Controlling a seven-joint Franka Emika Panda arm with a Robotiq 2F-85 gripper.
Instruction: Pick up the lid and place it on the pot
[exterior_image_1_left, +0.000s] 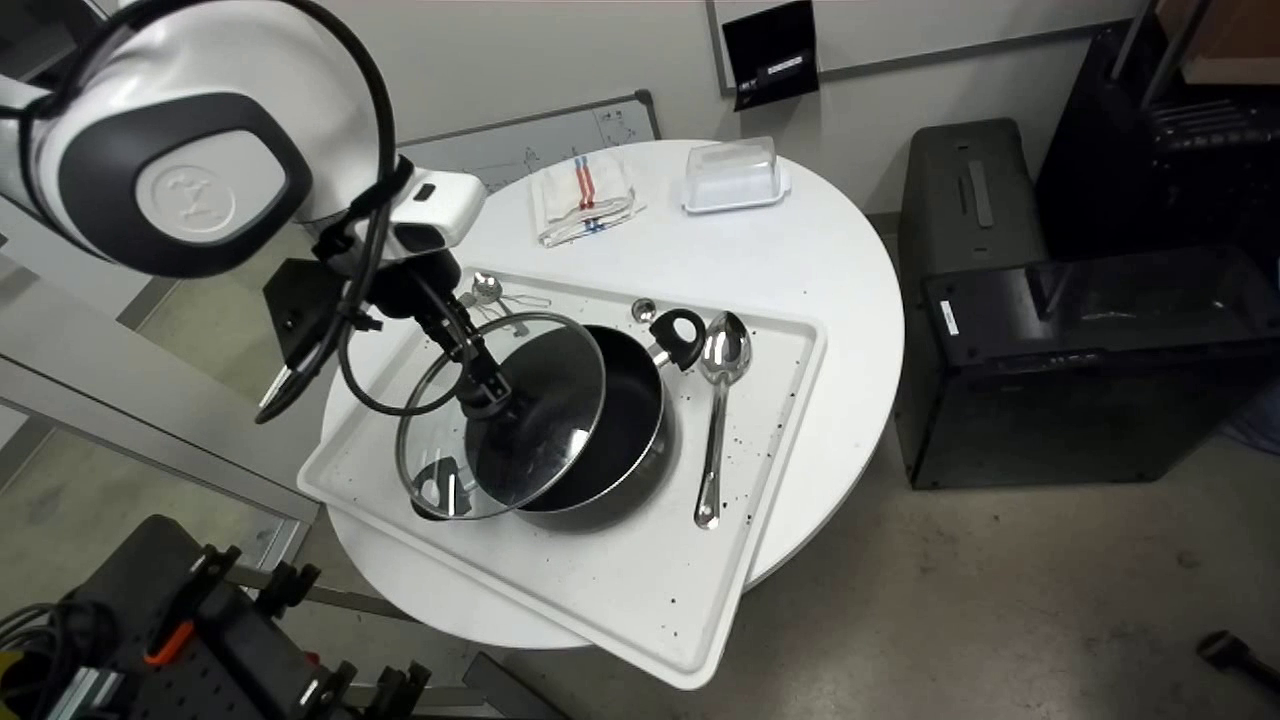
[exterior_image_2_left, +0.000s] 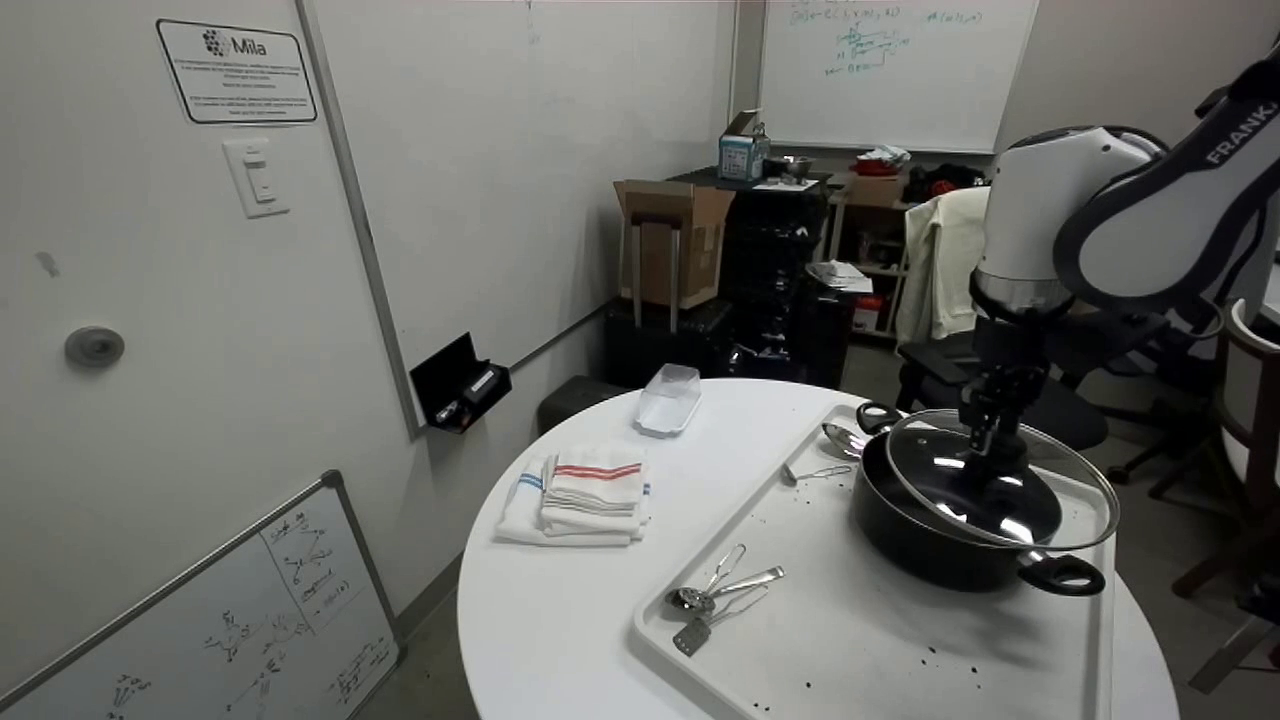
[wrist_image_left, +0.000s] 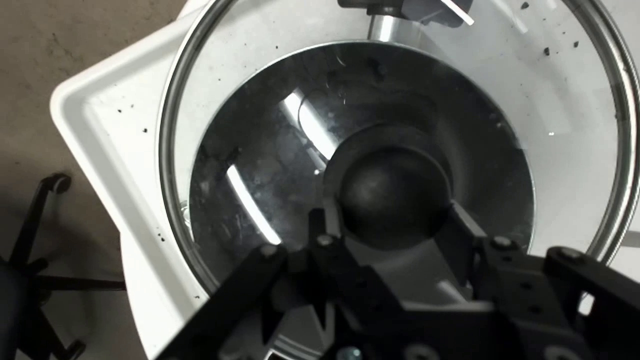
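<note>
The clear glass lid (exterior_image_1_left: 560, 375) with its metal rim is over the black pot (exterior_image_1_left: 645, 470), offset toward one side handle in both exterior views. The lid (exterior_image_2_left: 930, 460) looks slightly tilted above the pot (exterior_image_2_left: 900, 535); I cannot tell whether its rim touches the pot. My gripper (exterior_image_1_left: 485, 400) is shut on the lid's dark round knob (wrist_image_left: 395, 195), with one finger on each side of it in the wrist view. Through the lid (wrist_image_left: 270, 150), the pot's dark interior and a handle show. Part of the pot's opening lies uncovered in an exterior view.
The pot stands on a white tray (exterior_image_1_left: 600, 600) on a round white table (exterior_image_1_left: 850, 300). A large metal spoon (exterior_image_1_left: 718, 410) lies beside the pot. Small metal utensils (exterior_image_2_left: 715, 600) lie in the tray's corner. Folded towels (exterior_image_2_left: 590, 495) and a clear-lidded butter dish (exterior_image_2_left: 668, 400) stand on the table.
</note>
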